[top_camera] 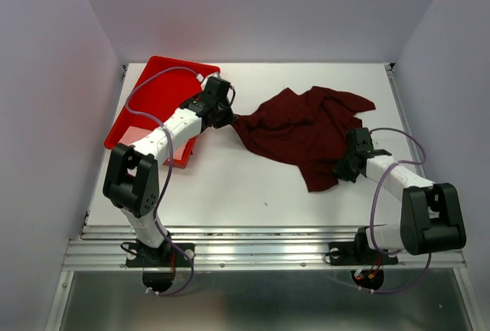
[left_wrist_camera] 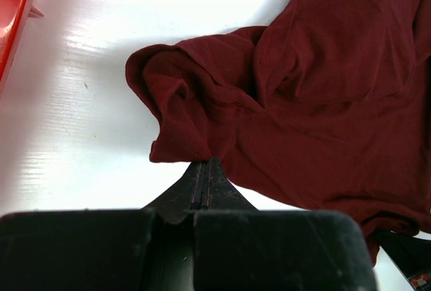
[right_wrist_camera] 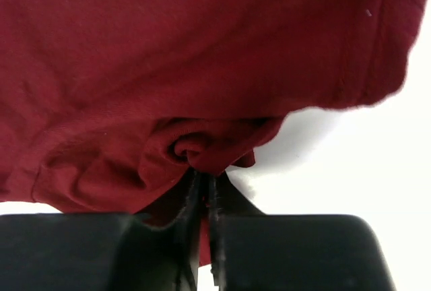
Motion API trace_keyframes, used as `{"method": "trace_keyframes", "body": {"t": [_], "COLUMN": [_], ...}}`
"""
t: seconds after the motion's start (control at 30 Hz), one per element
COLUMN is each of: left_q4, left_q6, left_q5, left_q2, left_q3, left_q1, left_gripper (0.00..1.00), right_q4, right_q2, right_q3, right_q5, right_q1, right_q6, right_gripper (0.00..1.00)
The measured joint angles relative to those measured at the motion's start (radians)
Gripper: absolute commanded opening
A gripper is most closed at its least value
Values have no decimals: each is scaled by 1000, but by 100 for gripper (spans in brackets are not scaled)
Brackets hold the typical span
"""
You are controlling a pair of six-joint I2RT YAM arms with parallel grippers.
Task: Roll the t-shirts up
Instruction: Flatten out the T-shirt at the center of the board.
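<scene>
The dark maroon t-shirt (top_camera: 306, 128) lies crumpled on the white table, right of centre. My left gripper (top_camera: 227, 119) pinches the shirt's left tip; in the left wrist view its jaws (left_wrist_camera: 206, 166) are pressed together on the hem of the t-shirt (left_wrist_camera: 316, 95). My right gripper (top_camera: 342, 168) sits at the shirt's lower right edge. In the right wrist view its jaws (right_wrist_camera: 202, 178) are closed on a bunched fold of the t-shirt (right_wrist_camera: 202, 55), with cloth showing between the fingers.
A bright red plastic tray (top_camera: 157, 93) lies at the back left, partly under my left arm; its edge (left_wrist_camera: 13, 15) shows in the left wrist view. White walls enclose the table on three sides. A metal rail (top_camera: 260, 250) runs along the near edge.
</scene>
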Motion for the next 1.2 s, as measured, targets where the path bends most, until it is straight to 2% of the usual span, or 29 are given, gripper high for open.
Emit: {"method": "trace_keyframes", "body": {"t": [0.17,0.33,0.5,0.83,1.0,1.2], "left_q4": [-3,-52,-131,-151,-114,-51], "left_q6": [6,40,122,216,170,74], "left_q5": [-3,0,17,187,325,445], "left_q2": [0,3,38,23,-50,-129], "left_q3": [0,49,280,678,715,715], "left_q1": [0,0,0,60,150,228], "left_gripper": [0,0,0,0,0,0], "right_q4": [5,-68,-130,-156,-170,-185], "right_q2": [-16,-169,-306,-316,-321,-339], "right_q3": [1,55,301,860,1057,1192], "right_q5": [-1,21,126,315,335,313], "right_q1": [0,0,0,0,0,0], "right_q6": [-5,-5,-16,-144,-216,-273], "right_gripper": [1,1,1,1,1,1]}}
